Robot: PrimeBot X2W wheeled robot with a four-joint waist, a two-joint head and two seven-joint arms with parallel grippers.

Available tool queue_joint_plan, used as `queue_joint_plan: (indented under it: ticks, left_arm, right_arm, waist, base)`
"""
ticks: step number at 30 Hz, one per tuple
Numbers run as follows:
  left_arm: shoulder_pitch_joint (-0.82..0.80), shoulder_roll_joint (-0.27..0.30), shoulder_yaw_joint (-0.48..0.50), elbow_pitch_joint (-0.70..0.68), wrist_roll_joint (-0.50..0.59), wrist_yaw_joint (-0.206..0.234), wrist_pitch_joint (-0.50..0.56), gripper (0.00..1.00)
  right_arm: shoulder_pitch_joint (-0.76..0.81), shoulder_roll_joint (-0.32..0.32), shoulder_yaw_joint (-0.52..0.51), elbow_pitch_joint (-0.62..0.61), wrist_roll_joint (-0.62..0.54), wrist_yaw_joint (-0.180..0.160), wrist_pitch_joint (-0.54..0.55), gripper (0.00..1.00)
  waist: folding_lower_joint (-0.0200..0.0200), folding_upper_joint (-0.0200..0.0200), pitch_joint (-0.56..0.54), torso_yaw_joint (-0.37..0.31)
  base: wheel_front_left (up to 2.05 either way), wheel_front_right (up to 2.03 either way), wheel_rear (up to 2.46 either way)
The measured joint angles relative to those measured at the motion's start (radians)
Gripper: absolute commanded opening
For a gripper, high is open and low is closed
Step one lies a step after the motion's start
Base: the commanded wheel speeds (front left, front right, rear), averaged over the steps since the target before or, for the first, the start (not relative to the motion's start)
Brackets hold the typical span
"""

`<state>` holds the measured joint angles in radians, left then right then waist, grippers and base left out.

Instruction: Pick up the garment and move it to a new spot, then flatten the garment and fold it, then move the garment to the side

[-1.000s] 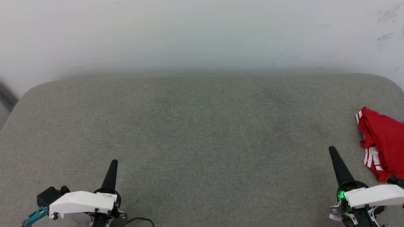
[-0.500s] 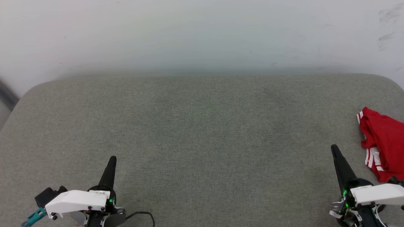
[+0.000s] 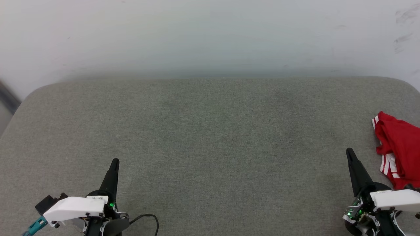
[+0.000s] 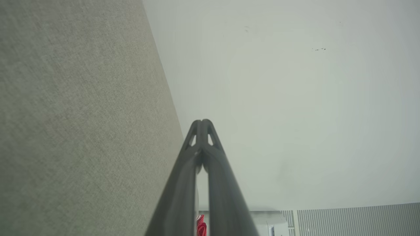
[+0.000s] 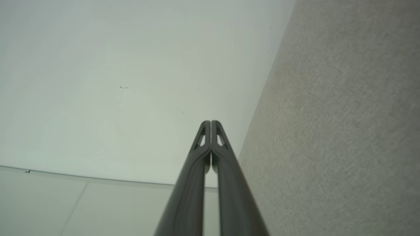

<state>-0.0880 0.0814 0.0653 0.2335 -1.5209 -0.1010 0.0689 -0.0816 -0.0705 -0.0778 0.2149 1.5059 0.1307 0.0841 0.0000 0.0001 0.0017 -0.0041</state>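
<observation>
The garment (image 3: 400,147), red with white striped trim, lies crumpled at the far right edge of the grey fabric surface (image 3: 210,137), cut off by the head view's border. A sliver of the garment (image 4: 200,226) peeks between my left fingers in the left wrist view. My right gripper (image 3: 349,153) is shut and empty, its tip just left of the garment and apart from it. My left gripper (image 3: 115,162) is shut and empty at the lower left. Both wrist views show the gripper tips pressed together, left gripper (image 4: 202,122) and right gripper (image 5: 210,122).
A pale wall (image 3: 210,36) rises behind the surface's rounded far edge. A black cable (image 3: 149,218) loops by my left wrist. The surface's left corner curves off near a dark strip (image 3: 6,96).
Both grippers have shifted a little outward toward the sides of the head view. The garment has shifted slightly rightward in that view. Both stay shut.
</observation>
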Motion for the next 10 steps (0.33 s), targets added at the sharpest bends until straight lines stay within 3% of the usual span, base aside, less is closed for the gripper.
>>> queue_joint_plan:
  ticks: [10]
  left_arm:
    - [-0.005,-0.013,0.020,0.006,-0.058,-0.015,0.018,0.00]
  right_arm:
    - [-0.010,0.001,-0.007,0.017,0.070,0.000,0.005,0.00]
  waist:
    - [0.0000,0.0000,0.001,0.002]
  base:
    - [0.00,0.00,0.00]
